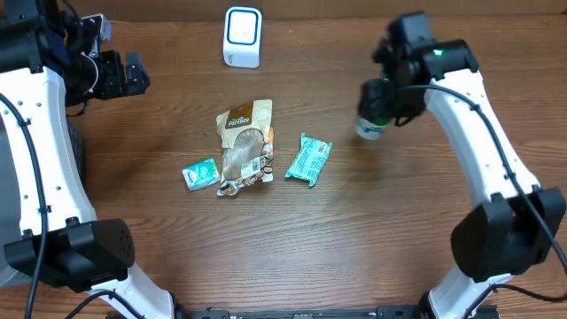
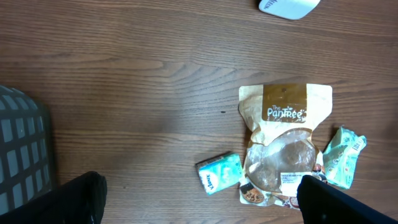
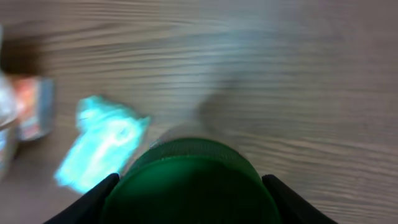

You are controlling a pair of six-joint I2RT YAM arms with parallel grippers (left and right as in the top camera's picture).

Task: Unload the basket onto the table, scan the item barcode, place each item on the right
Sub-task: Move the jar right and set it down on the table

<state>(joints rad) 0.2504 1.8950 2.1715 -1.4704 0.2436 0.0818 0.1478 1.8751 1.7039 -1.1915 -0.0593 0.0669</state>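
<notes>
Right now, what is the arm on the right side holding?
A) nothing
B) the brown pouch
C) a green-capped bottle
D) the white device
C: the green-capped bottle sits between the right jaws, while the pouch and the white device rest apart from them on the table.

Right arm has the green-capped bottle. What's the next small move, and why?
Probably carry the green-capped bottle left toward the white scanner, label facing it. The right gripper holds it by the cap, well to the scanner's right, so a scan looks out of range for now.
</notes>
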